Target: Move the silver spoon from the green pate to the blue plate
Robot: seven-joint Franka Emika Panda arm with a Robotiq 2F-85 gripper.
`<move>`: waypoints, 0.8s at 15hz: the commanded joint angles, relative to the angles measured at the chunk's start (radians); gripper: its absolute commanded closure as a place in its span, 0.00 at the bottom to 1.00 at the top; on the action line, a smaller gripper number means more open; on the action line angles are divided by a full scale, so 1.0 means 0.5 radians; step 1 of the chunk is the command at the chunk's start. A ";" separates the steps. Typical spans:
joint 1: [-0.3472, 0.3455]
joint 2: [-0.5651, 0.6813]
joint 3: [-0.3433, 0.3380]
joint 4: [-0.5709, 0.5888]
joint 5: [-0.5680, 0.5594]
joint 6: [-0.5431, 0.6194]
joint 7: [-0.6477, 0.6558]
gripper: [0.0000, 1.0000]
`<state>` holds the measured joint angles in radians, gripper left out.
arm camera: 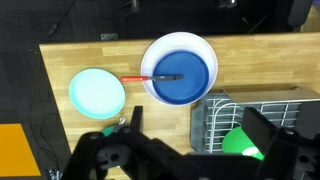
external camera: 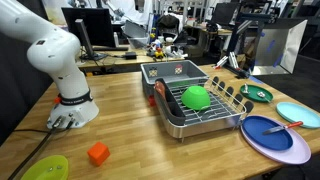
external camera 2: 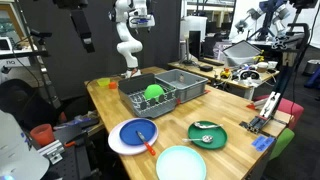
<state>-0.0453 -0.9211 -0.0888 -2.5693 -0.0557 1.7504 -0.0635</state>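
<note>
Wooden bench, reach apparently unbegun: the wide-open hand next needs lowering onto a silver spoon on the green plate.

plates: 5 | bowl: 1 | silver spoons: 2 | orange block: 1

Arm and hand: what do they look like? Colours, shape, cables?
Arm: glossy white, rounded links, dark ring just above the base. Hand: black, two blocky fingers. Cabling unclear, no markings readable.
</note>
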 commanded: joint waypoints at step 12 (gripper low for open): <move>0.012 0.085 0.053 0.024 0.012 0.061 0.041 0.00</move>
<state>-0.0419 -0.9144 -0.0805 -2.5692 -0.0546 1.7543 -0.0599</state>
